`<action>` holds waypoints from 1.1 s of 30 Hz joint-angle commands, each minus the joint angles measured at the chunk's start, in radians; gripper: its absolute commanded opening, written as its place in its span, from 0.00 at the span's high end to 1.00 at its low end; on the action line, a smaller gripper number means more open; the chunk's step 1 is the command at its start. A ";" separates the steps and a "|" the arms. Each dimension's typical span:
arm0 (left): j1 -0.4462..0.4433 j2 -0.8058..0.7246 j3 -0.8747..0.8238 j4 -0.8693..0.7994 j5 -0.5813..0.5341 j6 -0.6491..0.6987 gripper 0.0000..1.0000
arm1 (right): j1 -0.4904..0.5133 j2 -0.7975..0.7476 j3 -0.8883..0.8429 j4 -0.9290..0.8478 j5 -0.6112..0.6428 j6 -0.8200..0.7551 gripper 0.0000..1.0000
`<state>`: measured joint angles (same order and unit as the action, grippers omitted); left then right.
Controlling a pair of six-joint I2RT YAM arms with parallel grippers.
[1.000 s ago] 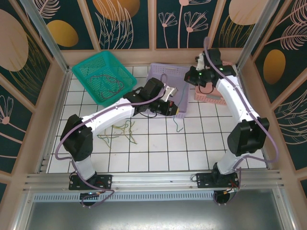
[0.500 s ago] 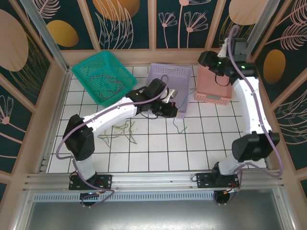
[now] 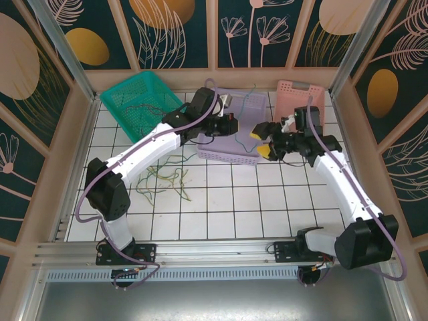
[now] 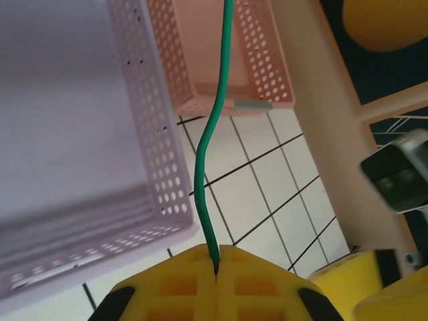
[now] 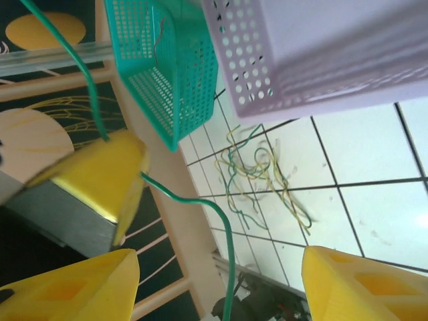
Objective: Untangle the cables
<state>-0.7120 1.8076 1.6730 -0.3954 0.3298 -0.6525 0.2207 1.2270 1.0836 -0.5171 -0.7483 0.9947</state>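
Left claw (image 4: 217,259): I see its yellow fingers (image 4: 174,287) pressed fully together on a green cable (image 4: 204,160); it hovers over the lilac basket (image 3: 227,156).
Green cable: rises from that pinch, past the lilac basket's wall towards the pink basket (image 3: 294,91); in the right wrist view a length of it hangs between the right fingers (image 5: 73,287), touching neither as far as I can tell.
Right claw (image 3: 261,142): spread wide, holding nothing; just beside the lilac basket's right corner, facing the left claw.
Other cables (image 3: 167,179): a loose green and yellowish tangle on the white tiles (image 3: 234,214), near the left arm (image 3: 154,144); more thin wires (image 3: 144,114) lie in the teal basket (image 3: 119,95).
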 commanded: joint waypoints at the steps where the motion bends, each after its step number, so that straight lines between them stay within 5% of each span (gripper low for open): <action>1: 0.011 0.025 0.024 0.119 0.078 -0.027 1.00 | -0.012 -0.016 -0.013 0.160 -0.046 0.024 0.40; 7: 0.021 0.091 0.098 0.150 0.236 -0.071 1.00 | -0.015 0.083 0.072 0.107 -0.088 -0.236 0.51; 17: 0.036 0.162 0.183 0.137 0.412 -0.127 1.00 | -0.019 0.117 0.064 0.081 -0.099 -0.373 0.60; 26: 0.036 0.165 0.156 0.163 0.413 -0.151 1.00 | -0.017 0.127 0.105 0.118 0.001 -0.363 0.98; 33: 0.037 0.168 0.176 0.192 0.365 -0.187 0.94 | -0.017 0.130 0.159 -0.013 0.159 -0.448 1.00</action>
<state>-0.6659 1.9800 1.8198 -0.2165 0.6643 -0.8146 0.2123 1.3411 1.2011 -0.4831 -0.7486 0.5991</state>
